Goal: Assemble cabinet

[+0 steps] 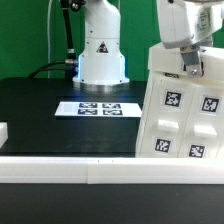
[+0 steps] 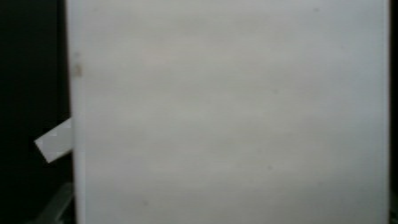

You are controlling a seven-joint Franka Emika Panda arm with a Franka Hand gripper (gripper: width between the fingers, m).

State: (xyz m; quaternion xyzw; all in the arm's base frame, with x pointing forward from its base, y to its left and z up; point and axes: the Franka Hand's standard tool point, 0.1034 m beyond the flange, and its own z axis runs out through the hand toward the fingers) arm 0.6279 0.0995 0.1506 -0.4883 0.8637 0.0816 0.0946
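Observation:
The cabinet point(image 1: 183, 108), a large white box with black-and-white tags on its small panels, stands tilted at the exterior view's right, near the table's front. My gripper point(image 1: 190, 66) is at its top edge, and one dark finger comes down over that edge. The jaws appear closed on the cabinet's top wall. In the wrist view a plain white face of the cabinet point(image 2: 231, 110) fills nearly the whole picture, very close, beside a dark strip. My fingertips do not show there.
The marker board point(image 1: 98, 107) lies flat on the black table, in front of the arm's white base point(image 1: 101, 55). A small white block point(image 1: 3, 130) sits at the exterior view's left edge. A low white wall point(image 1: 90, 166) runs along the table's front.

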